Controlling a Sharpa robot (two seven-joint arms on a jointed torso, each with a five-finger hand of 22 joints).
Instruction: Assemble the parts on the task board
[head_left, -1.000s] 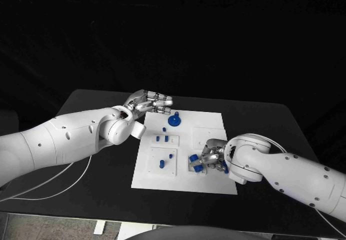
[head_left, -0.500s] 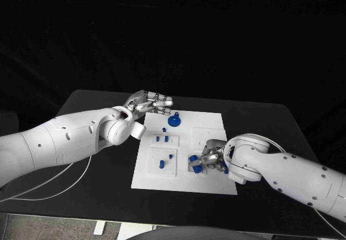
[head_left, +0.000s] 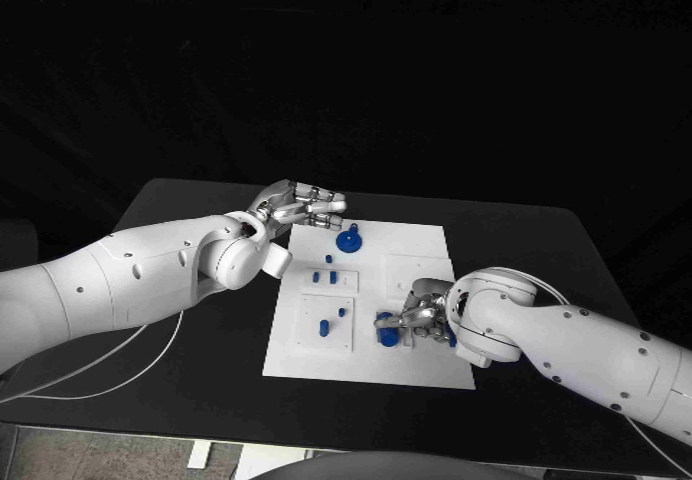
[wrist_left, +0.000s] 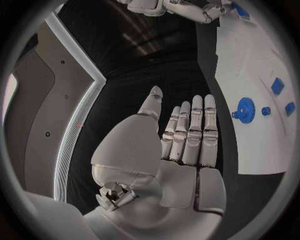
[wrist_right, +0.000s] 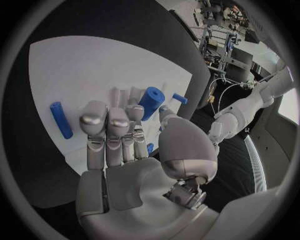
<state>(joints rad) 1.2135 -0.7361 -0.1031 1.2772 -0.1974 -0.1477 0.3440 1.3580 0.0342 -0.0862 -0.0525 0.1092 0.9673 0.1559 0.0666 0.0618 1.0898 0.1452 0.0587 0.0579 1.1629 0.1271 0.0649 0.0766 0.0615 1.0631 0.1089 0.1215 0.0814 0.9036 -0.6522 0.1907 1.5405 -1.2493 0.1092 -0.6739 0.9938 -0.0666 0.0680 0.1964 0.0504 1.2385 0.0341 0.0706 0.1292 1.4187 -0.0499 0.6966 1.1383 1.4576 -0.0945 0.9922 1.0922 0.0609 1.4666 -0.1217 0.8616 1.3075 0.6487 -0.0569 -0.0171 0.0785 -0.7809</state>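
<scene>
blue cylinder (wrist_right: 150, 101) at right hand (wrist_right: 125, 145) fingertips

One white task board (head_left: 418, 250) on one black surface (head_left: 188, 210). Two robot hands: left robot hand (head_left: 299, 208), right robot hand (head_left: 423, 305). One blue gear (head_left: 348, 241). Three small blue pegs (head_left: 329, 262) just below the gear, two more blue pieces (head_left: 342, 313) on the lower-left panel. One blue cylinder (wrist_right: 150, 102) at the right robot hand's fingers, one blue rod (wrist_right: 60, 120) beside it. Further blue bits there too hidden to count.
</scene>
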